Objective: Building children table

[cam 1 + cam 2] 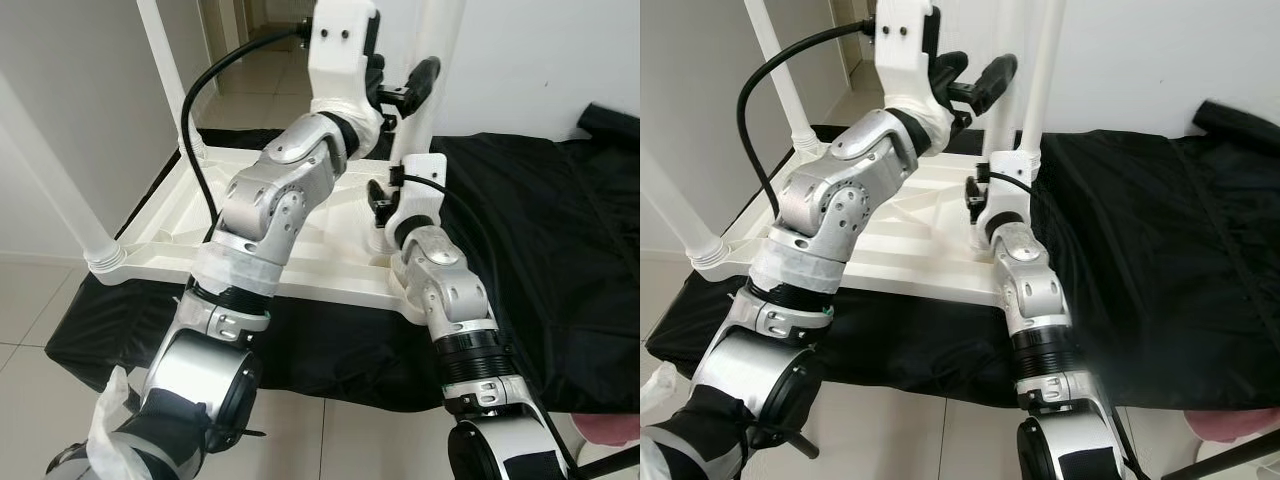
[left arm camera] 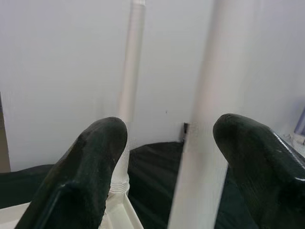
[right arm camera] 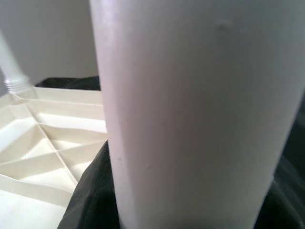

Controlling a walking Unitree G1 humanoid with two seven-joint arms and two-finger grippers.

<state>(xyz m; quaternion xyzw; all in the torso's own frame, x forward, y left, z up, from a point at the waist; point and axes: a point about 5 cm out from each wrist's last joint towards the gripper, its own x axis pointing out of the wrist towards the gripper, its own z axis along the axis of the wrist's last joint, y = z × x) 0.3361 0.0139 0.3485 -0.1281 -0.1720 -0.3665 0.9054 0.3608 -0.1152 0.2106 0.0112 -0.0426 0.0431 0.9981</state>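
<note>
Both arms reach to one white table leg (image 1: 1040,75), upright at the near right corner of the upturned tabletop (image 1: 910,230).
My left gripper (image 2: 169,143) is spread in front of it higher up; my right gripper (image 1: 383,198) sits low at its base, fingers' state unclear. Tabletop lies on black sheet (image 1: 1160,250) above the floor.

Silver arms (image 1: 270,200), black-fingered claws (image 2: 167,157)

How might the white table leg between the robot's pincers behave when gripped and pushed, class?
The white table leg looks like a smooth plastic tube, so it is probably light, stiff and a bit slippery. Standing tall at the corner of the upturned tabletop, it may wobble if pushed sideways. The left pincer is open in front of it high up.
</note>
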